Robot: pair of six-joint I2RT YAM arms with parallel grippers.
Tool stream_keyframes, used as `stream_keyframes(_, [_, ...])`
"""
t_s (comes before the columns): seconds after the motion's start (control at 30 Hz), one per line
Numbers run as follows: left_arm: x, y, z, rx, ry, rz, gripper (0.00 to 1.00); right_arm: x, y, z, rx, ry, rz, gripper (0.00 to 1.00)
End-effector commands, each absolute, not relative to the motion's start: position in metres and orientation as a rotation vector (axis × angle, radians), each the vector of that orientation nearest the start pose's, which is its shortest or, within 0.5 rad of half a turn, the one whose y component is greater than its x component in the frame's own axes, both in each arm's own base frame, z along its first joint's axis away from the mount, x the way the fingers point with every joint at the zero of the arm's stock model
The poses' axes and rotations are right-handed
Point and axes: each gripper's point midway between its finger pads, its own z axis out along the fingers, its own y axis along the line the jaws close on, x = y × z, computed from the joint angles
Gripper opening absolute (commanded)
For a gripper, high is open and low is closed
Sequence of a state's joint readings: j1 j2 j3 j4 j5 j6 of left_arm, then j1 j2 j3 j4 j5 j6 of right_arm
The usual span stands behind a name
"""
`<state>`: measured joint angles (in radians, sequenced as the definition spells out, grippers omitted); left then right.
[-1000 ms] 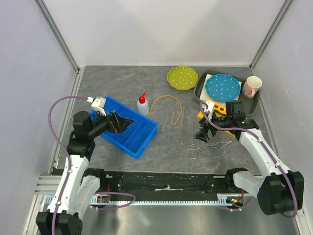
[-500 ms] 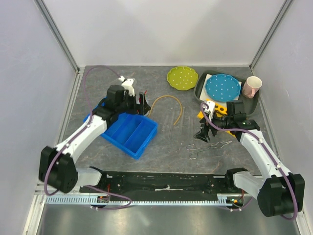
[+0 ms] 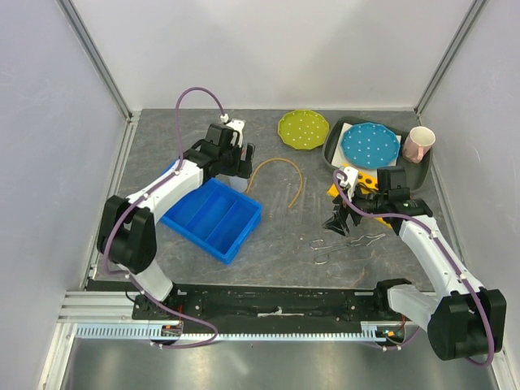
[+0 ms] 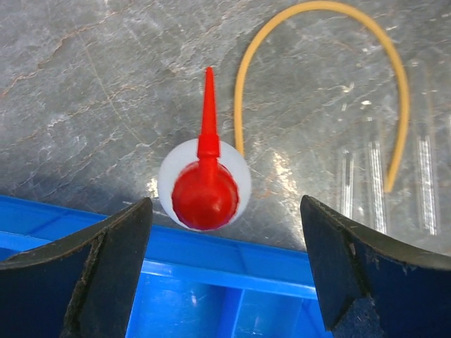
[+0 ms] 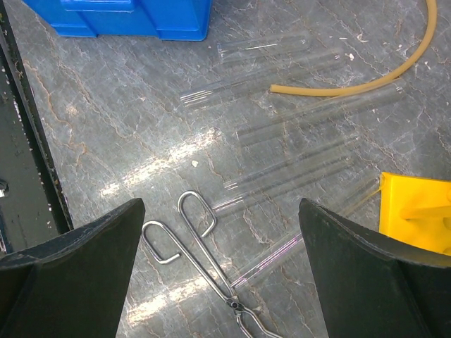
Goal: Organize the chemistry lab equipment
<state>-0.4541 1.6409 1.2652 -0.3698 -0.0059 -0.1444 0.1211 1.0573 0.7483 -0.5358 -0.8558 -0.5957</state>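
Bottle (image 4: 205, 184) stands upright btwn left fingers (image 4: 106, 274), slightly left of centre in wrist view, untouched; fingers apart. Left arm (image 3: 162, 191) nearer; right fingers (image 5: 84, 267) also apart, over tongs (image 5: 233, 303).

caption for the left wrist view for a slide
Open left gripper framing the red-capped squeeze bottle, next to the blue bin and tan rubber tube

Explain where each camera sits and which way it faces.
Top external: above, behind the robot, looking down on the table; left arm and right arm show.
Left wrist: down on the squeeze bottle; the open left hand frames it.
Right wrist: down on the tongs and glass tubes; the open right hand shows.
Shared: both wrist views catch the tan tube and blue bin.
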Motion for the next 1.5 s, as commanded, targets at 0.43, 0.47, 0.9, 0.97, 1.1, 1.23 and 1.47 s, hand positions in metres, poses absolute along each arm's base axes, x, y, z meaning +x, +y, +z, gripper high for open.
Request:
stream_keyframes(0.43, [0.429, -0.199, 0.109, 0.369, 2.362, -0.166, 0.82, 0.243, 0.147, 0.155, -1.114, 1.838, 0.736, 0.98])
stream_keyframes(0.47, [0.429, -0.199, 0.106, 0.362, 2.371, -0.165, 0.78, 0.242, 0.148, 0.156, -1.116, 1.836, 0.738, 0.98])
stream_keyframes(0.9, [0.424, -0.199, 0.178, 0.294, 2.219, -0.237, 0.26, 0.242, 0.148, 0.156, -1.117, 1.834, 0.740, 0.98])
stream_keyframes(0.97, [0.420, -0.196, 0.194, 0.291, 2.186, -0.251, 0.25, 0.242, 0.148, 0.155, -1.119, 1.835, 0.741, 0.98])
stream_keyframes(1.1, [0.406, -0.190, 0.231, 0.292, 2.114, -0.275, 0.25, 0.242, 0.147, 0.154, -1.116, 1.843, 0.741, 0.98])
stream_keyframes(1.23, [0.390, -0.169, 0.255, 0.268, 2.075, -0.248, 0.25, 0.242, 0.147, 0.155, -1.118, 1.839, 0.737, 0.98])
stream_keyframes(1.47, [0.354, -0.117, 0.253, 0.207, 2.088, -0.138, 0.25, 0.242, 0.148, 0.156, -1.120, 1.832, 0.740, 0.98])
